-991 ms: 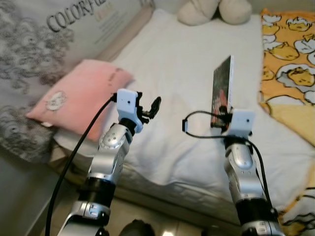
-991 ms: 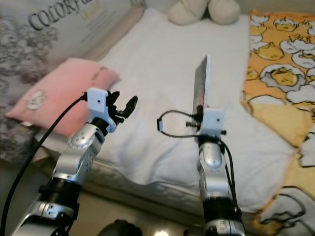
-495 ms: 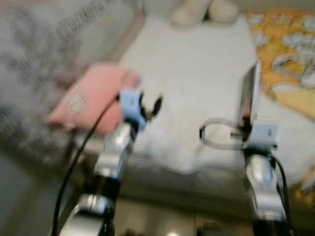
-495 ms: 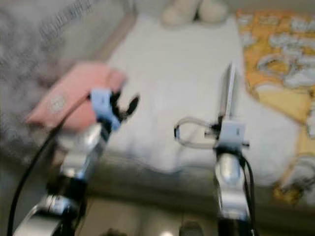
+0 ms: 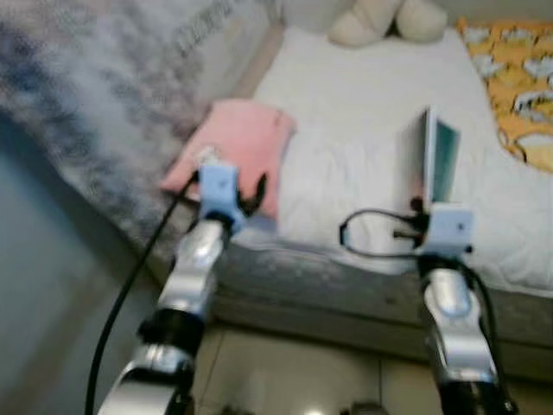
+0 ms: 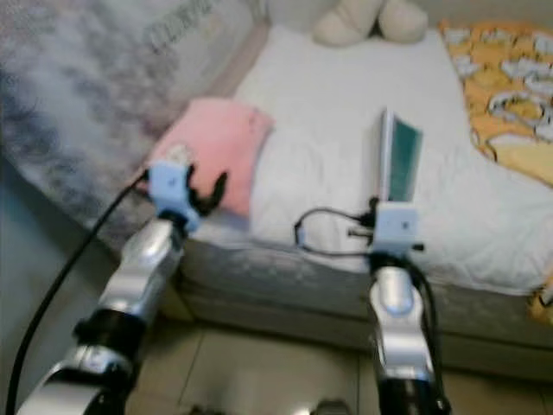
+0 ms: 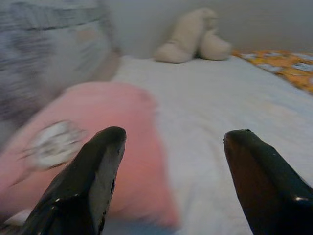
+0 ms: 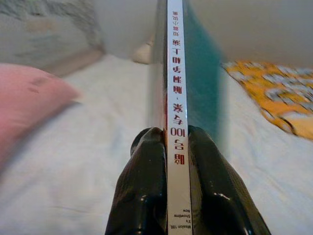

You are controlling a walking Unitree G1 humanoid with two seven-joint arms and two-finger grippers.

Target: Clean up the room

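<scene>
**A:** Two black fingers of the right gripper (image 8: 177, 147) press together on the spine of a thin book (image 8: 176, 73), low down near its bottom edge. Why there?

**B:** Likely so the book stands upright and clear of the bed while it is carried. In the head views it rises edge-on above the right wrist, its teal cover (image 5: 443, 164) facing the robot's right, held over the near edge of the white mattress (image 5: 363, 121).

**A:** And the other arm?

**B:** The left gripper (image 7: 171, 142) has its fingers spread wide apart with nothing between them. It hovers just in front of a pink pillow (image 5: 238, 147) that lies at the mattress's left edge, probably kept free for the next item.

**A:** What lies further out?

**B:** A cream plush toy (image 6: 371, 19) sits at the far end of the bed. An orange patterned blanket (image 6: 510, 95) covers the right side. A grey patterned cushion (image 6: 95, 104) leans along the left. Below the bed frame is pale tiled floor (image 5: 285, 372).

**A:** How far along is the tidying?

**B:** I judge the book is picked up but not yet put away; no shelf or bin is visible. The head views are slightly blurred.
</scene>
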